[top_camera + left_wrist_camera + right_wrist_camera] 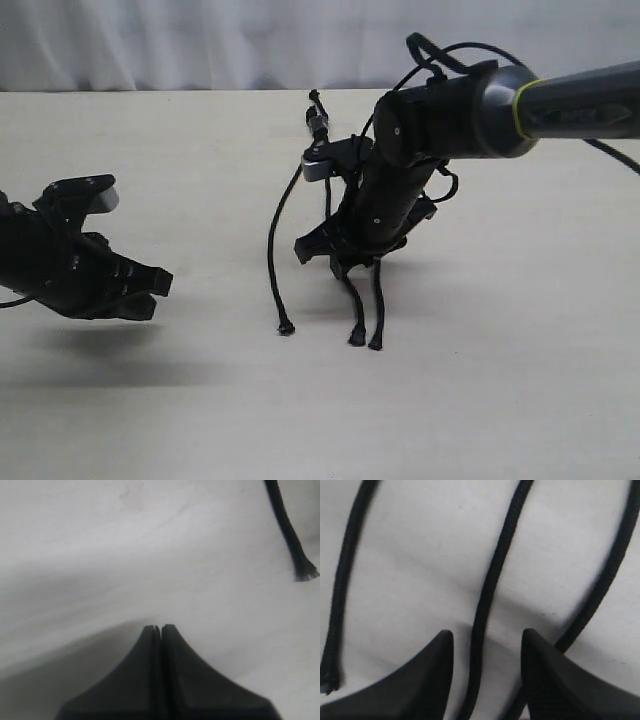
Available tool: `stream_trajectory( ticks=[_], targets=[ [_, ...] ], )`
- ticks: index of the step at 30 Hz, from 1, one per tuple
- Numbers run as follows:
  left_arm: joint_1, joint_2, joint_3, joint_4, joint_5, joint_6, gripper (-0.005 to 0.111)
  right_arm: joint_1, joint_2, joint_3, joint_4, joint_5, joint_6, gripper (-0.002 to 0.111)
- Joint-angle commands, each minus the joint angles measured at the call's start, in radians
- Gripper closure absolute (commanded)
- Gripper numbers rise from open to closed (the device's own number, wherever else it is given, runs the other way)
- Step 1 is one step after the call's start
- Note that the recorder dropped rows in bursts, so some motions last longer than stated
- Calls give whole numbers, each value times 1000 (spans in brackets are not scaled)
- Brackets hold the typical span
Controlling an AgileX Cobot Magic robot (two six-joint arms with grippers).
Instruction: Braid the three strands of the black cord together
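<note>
Black cord [318, 122] lies with its three strands [272, 250] fanned unbraided on the pale surface [500, 380]; right pincer [487, 631] is released and straddles the middle strand [491, 580], seemingly to grasp it, while left pincer [160, 628], clenched and empty, hovers well aside.

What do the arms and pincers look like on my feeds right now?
The left pincer and the right pincer are both matte black, with wedge fingers that taper to narrow tips. The right arm is a dark grey tube with a yellow-green ring. Glossy black cables loop off its joint.
</note>
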Motion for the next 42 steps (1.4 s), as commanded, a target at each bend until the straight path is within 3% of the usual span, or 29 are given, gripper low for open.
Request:
stream_trajectory(
  ticks=[1, 4, 8, 11, 22, 32, 34, 39, 42],
  targets=[
    [-41, 2, -7, -19, -54, 6, 107, 2, 29, -7, -13, 7, 13, 67],
    [-43, 2, -7, -35, -56, 6, 107, 2, 45, -7, -11, 15, 13, 75],
    [-43, 2, -7, -35, -58, 6, 107, 2, 60, -7, -11, 39, 13, 101],
    [-43, 2, -7, -35, -65, 6, 107, 2, 41, -25, -7, 55, 41, 104],
    [-43, 2, -7, -56, -81, 6, 107, 2, 31, -104, 457, 38, -43, 104],
    [-43, 2, -7, -56, -81, 6, 107, 80, 108, -104, 564, -80, -66, 104],
    [-43, 2, -7, -56, -81, 6, 107, 90, 113, -104, 564, -95, -66, 99],
    [-43, 2, -7, -56, -81, 6, 107, 92, 111, -104, 547, -96, -69, 72],
    [-43, 2, -7, -54, -79, 6, 107, 88, 101, -104, 498, -66, -54, 70]
  ],
)
